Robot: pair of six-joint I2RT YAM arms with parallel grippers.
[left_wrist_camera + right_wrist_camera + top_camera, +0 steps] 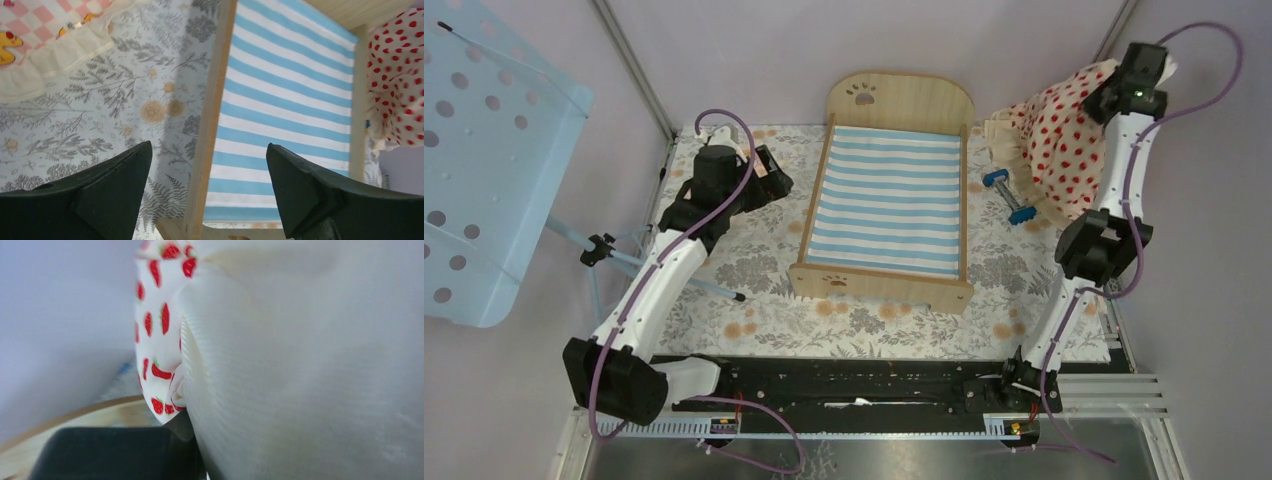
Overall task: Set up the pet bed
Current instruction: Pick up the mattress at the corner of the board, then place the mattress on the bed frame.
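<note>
Pet bed (892,195) sits mid tabletop (754,300), headboard on the far side, striped mattress (889,205) flat in the frame. My left gripper (207,150) is spread wide with nothing in it, hovering over the tabletop left of the bed. Pink checked pillow (30,45) lies on the tabletop left of the bed, not touching it. My right gripper (1112,95) is pinching the red-dotted blanket (1064,140), which drapes down at far right. Blue dumbbell (1009,197) lies between bed and blanket.

Floral-clothed table (894,325), pet bed (889,200), blue dumbbell (1010,196), checked pillow (35,40), dotted blanket (1064,150)
</note>
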